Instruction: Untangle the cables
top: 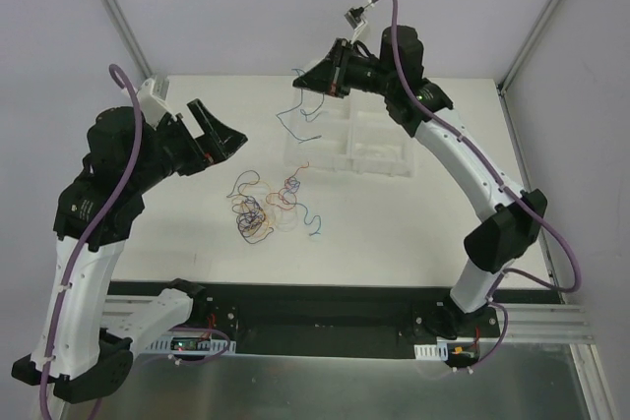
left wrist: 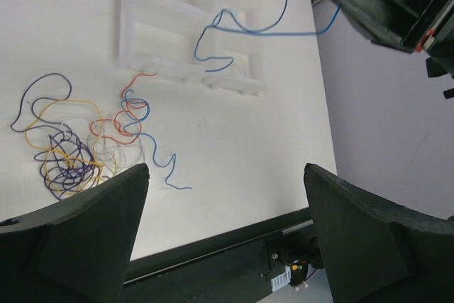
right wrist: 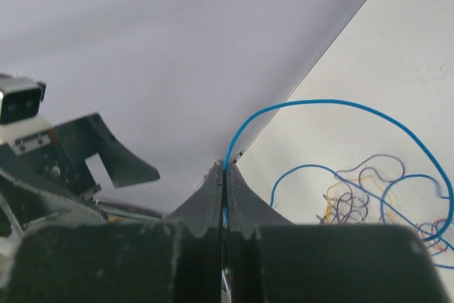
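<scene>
A curly tangle of cables [top: 264,209] in orange, dark purple, red and blue lies on the white table, in front of the tray. It also shows in the left wrist view [left wrist: 67,154] and the right wrist view [right wrist: 362,196]. My right gripper [top: 300,76] is raised above the far side of the table and is shut on one blue cable [top: 298,113], which hangs free below it. The closed jaws pinch that cable [right wrist: 326,104] in the right wrist view [right wrist: 225,168]. My left gripper [top: 224,135] is open and empty, held above the table left of the tangle [left wrist: 227,168].
A white plastic tray [top: 384,150] with compartments sits on the table under and right of the hanging cable, and shows in the left wrist view [left wrist: 163,40]. A loose blue strand [top: 313,223] trails from the tangle's right side. A black rail [top: 325,317] runs along the near edge.
</scene>
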`<state>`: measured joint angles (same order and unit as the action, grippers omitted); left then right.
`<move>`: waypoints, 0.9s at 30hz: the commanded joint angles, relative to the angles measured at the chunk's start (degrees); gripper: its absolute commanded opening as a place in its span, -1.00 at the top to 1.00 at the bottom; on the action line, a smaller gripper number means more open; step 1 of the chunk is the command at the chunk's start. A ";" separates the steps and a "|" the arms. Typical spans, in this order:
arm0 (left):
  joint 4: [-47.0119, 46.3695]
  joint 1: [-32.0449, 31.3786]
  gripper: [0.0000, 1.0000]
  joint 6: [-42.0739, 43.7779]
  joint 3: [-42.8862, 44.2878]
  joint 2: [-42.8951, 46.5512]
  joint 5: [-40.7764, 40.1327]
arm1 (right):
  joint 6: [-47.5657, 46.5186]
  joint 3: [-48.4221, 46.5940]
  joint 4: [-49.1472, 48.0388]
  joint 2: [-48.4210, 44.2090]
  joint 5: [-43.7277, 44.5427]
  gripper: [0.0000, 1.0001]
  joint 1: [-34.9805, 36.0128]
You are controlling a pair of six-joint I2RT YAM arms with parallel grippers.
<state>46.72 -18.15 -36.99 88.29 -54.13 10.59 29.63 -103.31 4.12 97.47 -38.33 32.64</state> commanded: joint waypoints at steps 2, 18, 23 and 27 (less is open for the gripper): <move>1.45 0.13 -0.79 2.80 -3.38 -0.19 -1.63 | 1.75 -9.44 -0.52 7.81 1.85 0.99 -2.23; 1.71 0.13 -0.77 12.29 1.53 -11.43 9.97 | -7.66 -2.96 -0.08 17.04 0.97 0.99 -7.50; 2.32 0.13 -0.78 15.98 2.85 -13.37 9.89 | -7.74 -1.11 -0.16 19.60 -0.25 1.00 -7.60; 2.59 0.13 -0.79 17.04 3.47 -14.60 9.54 | -8.44 1.69 -0.08 19.25 -0.09 0.99 -7.07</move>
<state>49.01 -18.15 -23.31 89.06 -68.23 19.16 23.16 -103.11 5.98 118.06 -36.93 25.15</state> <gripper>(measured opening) 0.891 0.010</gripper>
